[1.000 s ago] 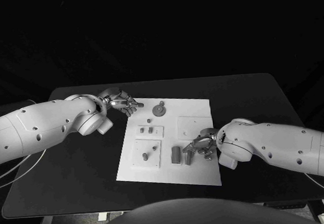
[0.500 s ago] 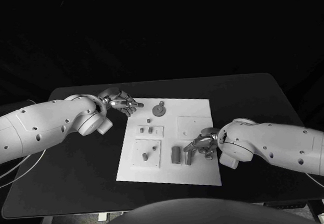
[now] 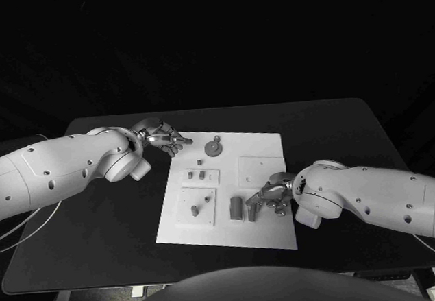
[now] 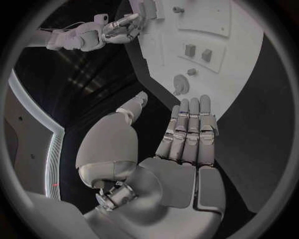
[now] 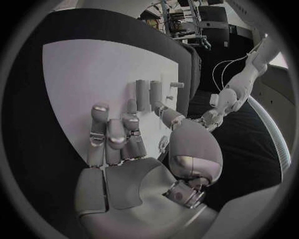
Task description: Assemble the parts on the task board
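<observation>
While above the task board [image 3: 262, 154], left hand [image 3: 163, 138] spread empty, right hand [image 3: 269, 196] seemingly loose near parts [image 3: 243, 209].

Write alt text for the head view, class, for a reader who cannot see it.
A white task board holding small grey parts lies on a black table. The right hand reaches over the board's near right area; the left hand hovers, fingers spread, at its far left corner.
</observation>
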